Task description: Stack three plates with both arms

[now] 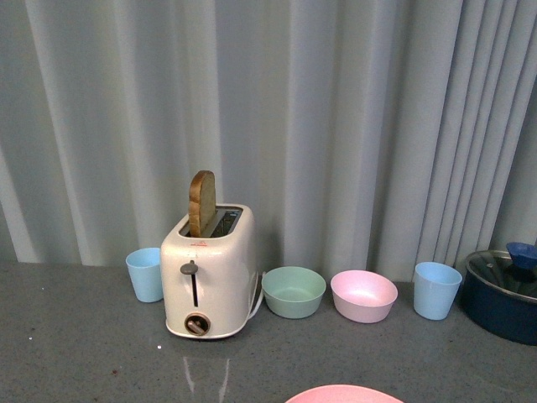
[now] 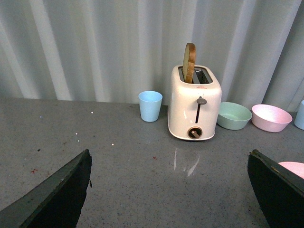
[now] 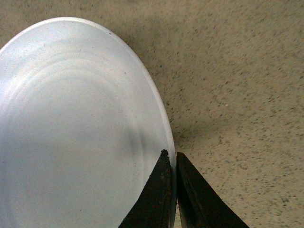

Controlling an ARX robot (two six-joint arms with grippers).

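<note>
In the right wrist view the light blue plate (image 3: pixel 71 133) fills most of the picture, and my right gripper (image 3: pixel 172 154) is shut on its rim, one finger above and one below the edge. The pink plate (image 1: pixel 344 394) shows as a sliver at the front view's lower edge, and the pink plate (image 2: pixel 293 168) also peeks out beside one finger in the left wrist view. My left gripper (image 2: pixel 171 159) is open above bare grey counter, nothing between its fingers (image 2: pixel 61 194). The cream plate is out of view. Neither arm appears in the front view.
A cream toaster (image 1: pixel 208 273) with a slice of toast stands at the back. Beside it are a light blue cup (image 1: pixel 145 274), a green bowl (image 1: pixel 293 291), a pink bowl (image 1: pixel 363 295), another blue cup (image 1: pixel 436 290) and a dark lidded pot (image 1: pixel 505 294). Curtain behind.
</note>
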